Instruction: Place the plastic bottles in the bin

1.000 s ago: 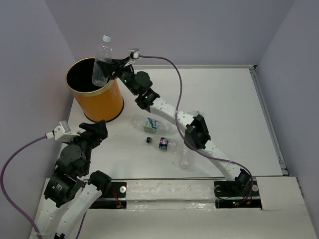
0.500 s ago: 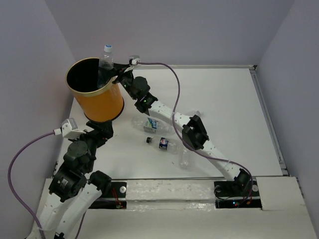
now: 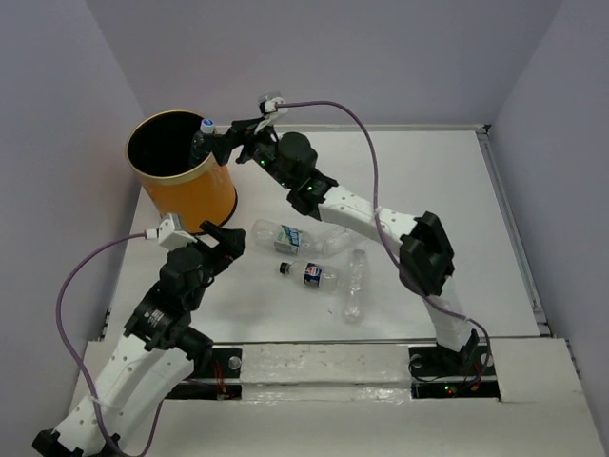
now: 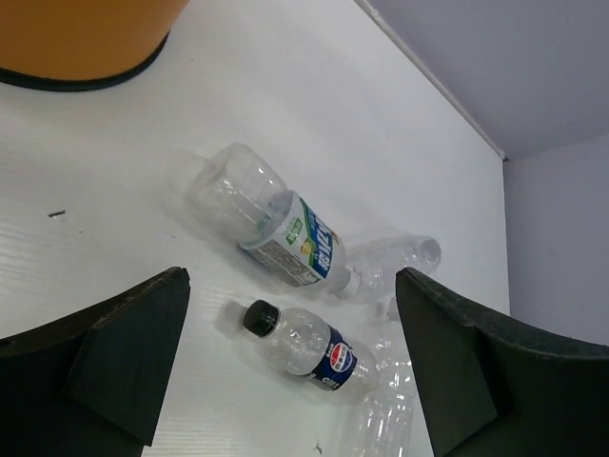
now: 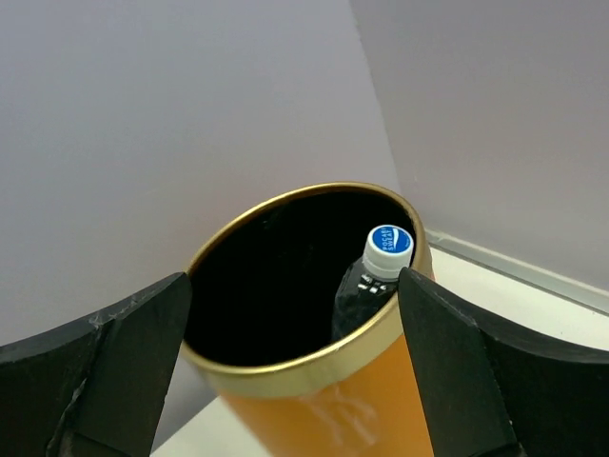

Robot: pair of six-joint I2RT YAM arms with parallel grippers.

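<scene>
The orange bin (image 3: pixel 190 195) stands at the far left; its wall (image 5: pixel 314 400) fills the lower right wrist view. One plastic bottle (image 5: pixel 373 286) with a white-blue cap leans inside the bin against its rim, cap (image 3: pixel 206 124) at rim height. My right gripper (image 3: pixel 219 143) (image 5: pixel 292 281) hangs open just beside the rim, holding nothing. On the table lie a white-blue labelled bottle (image 3: pixel 288 237) (image 4: pixel 276 224), a dark-labelled black-capped one (image 3: pixel 314 275) (image 4: pixel 309 347) and a bare clear one (image 3: pixel 354 297). My left gripper (image 3: pixel 221 244) (image 4: pixel 292 278) is open above and left of them.
A further clear bottle (image 4: pixel 395 260) lies to the right of the labelled one. The bin's base (image 4: pixel 81 43) is close at the left gripper's far left. The table's right-hand edge rail (image 3: pixel 514 228) and the purple walls bound the area.
The right gripper opened and let go of the bottle, which dropped into the bin. The right arm drew back slightly. The left arm swung right towards the bottles on the table.
</scene>
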